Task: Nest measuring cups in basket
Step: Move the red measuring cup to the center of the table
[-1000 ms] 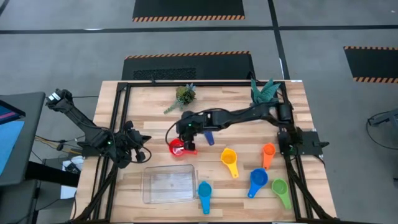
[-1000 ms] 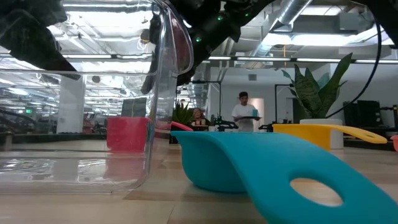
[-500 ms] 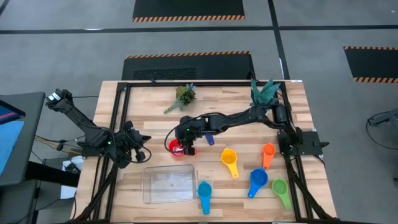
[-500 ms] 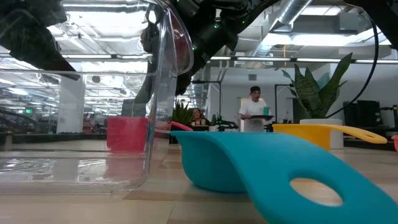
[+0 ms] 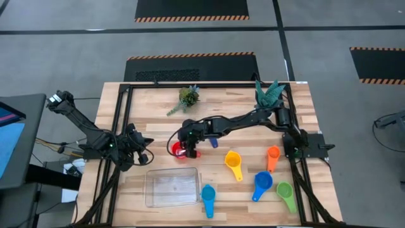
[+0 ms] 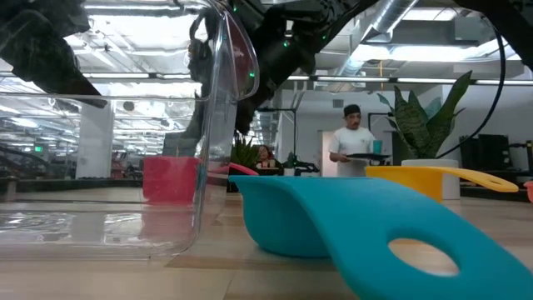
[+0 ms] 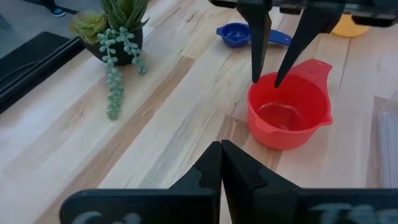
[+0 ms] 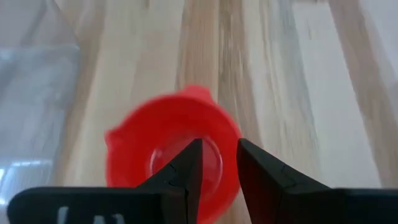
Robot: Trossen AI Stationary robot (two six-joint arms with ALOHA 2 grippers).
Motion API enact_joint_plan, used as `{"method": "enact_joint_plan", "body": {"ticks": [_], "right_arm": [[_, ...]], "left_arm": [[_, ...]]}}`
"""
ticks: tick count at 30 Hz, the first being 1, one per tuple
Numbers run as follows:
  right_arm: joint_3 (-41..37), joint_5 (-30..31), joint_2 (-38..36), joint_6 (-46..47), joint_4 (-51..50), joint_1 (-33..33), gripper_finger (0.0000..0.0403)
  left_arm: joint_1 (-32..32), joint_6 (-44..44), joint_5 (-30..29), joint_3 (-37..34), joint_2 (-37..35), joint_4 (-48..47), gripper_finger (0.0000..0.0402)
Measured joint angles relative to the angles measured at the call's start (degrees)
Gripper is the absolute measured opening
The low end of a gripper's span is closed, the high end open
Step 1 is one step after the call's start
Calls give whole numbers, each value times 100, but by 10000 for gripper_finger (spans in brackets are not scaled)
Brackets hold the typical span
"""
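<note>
High view: small round red plastic measuring cup sits just beyond the clear shallow rectangular plastic basket, bare wood around it. My right gripper, fingers slightly apart, straddles its rim, lower than a second ago. Left gripper pressed together, parked nearby.

A red measuring cup is sitting on the pale, brown-streaked wooden table, glowing glossy beside the black fingers of the right gripper. The left gripper is showing black too. Two darker blue cups, a yellow cup, an orange cup, a light blue cup and a green cup are dotting the boards. The basket is showing clear. A green potted succulent is trailing grey-green beads.
</note>
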Motion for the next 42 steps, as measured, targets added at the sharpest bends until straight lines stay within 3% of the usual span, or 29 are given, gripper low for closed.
{"method": "enact_joint_plan", "body": {"ticks": [27, 42], "right_arm": [[1, 0, -3, 166, -940, 285, 123], [1, 0, -11, 58, -966, 323, 123]], "left_arm": [[0, -83, 2, 0, 0, 2, 0], [0, -81, 2, 0, 0, 0, 0]]}}
